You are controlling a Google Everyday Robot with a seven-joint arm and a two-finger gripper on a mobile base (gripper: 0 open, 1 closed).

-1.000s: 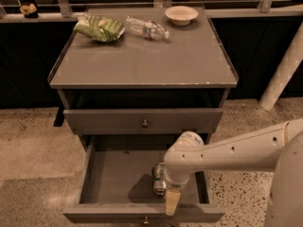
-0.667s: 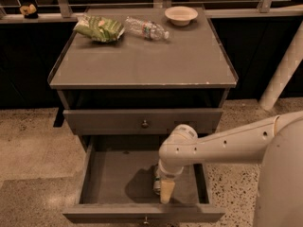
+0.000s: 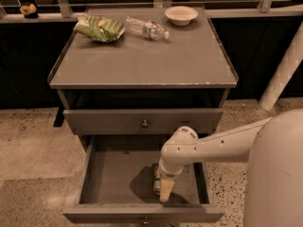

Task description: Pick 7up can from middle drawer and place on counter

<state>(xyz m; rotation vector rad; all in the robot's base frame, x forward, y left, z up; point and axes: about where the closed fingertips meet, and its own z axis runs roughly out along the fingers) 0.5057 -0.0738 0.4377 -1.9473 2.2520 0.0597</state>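
The middle drawer point(image 3: 111, 181) is pulled open at the bottom of the grey cabinet. The 7up can point(image 3: 155, 182) stands inside it right of centre. Only a silvery sliver of the can shows, and the arm's wrist hides the rest. My gripper point(image 3: 164, 189) reaches down into the drawer and sits right against the can, just to its right. The counter point(image 3: 142, 60) is the flat grey cabinet top above.
On the back of the counter lie a green snack bag point(image 3: 99, 28), a clear water bottle point(image 3: 147, 30) and a pale bowl point(image 3: 181, 15). The upper drawer point(image 3: 142, 121) is closed. A white post point(image 3: 284, 70) stands to the right. My white arm point(image 3: 222, 143) comes in from the right.
My arm has swung left and lower into the drawer, so the gripper has closed in on the can and now covers more of it. The can has not moved.
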